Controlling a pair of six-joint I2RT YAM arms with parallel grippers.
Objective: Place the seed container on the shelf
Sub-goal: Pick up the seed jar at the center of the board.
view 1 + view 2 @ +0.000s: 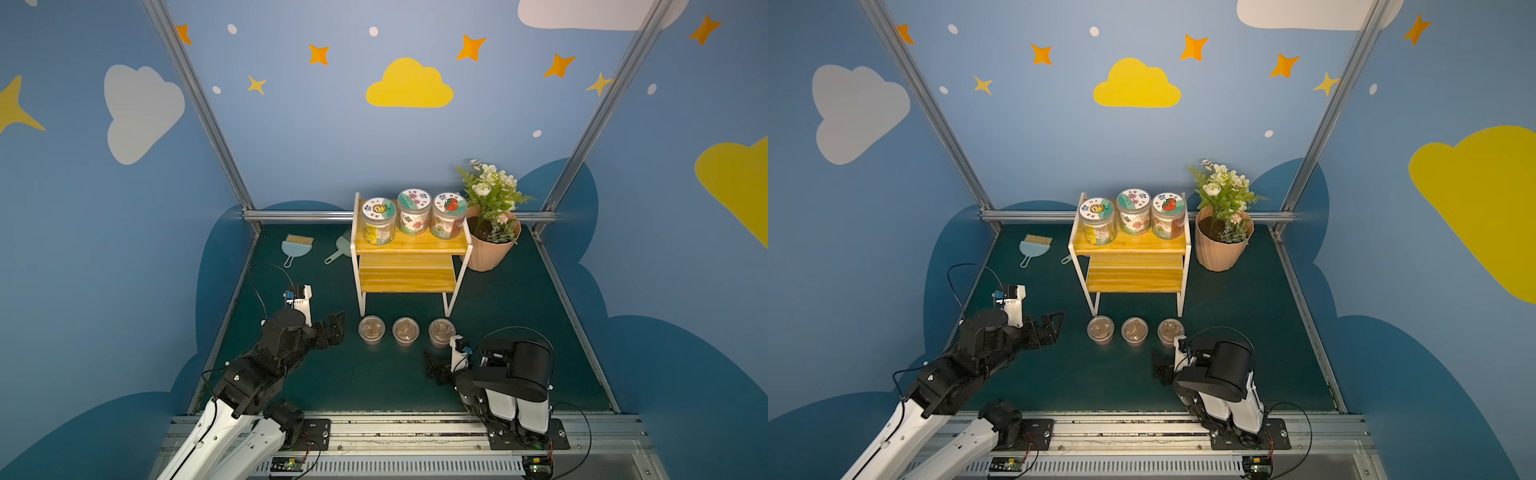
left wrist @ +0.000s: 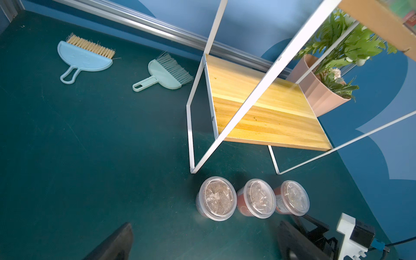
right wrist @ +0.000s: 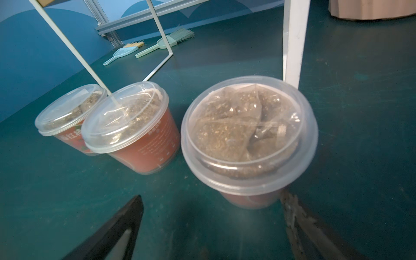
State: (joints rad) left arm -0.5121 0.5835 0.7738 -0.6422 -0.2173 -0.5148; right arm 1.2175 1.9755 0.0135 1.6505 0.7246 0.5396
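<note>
R gripper (image 3: 211, 197) sits nearest the base rail, low over the green table (image 1: 374, 390). Its jaws are wide apart w/ nothing held. In its wrist view the right seed container (image 3: 248, 137) stands upright just ahead of the fingertips, one tip close by its base; can't tell if touching. L gripper (image 1: 337, 326) is a bit further in, also spread wide & empty, aimed toward the left seed container (image 1: 371, 329), near but apart. The middle seed container (image 1: 405, 331) stands between those two. All 3 are in a row, upright on the table w/ clear lids on, just in front of the shelf (image 1: 409, 245) legs, not on it. Its top tier carries 3 lidded jars (image 1: 413, 212) side by side. A pink flower pot (image 1: 490, 249) is just beside its right side. At the far left-back a blue brush (image 1: 296, 248) & a green brush (image 1: 337, 253) lie flat, the green one partly behind the frame.
</note>
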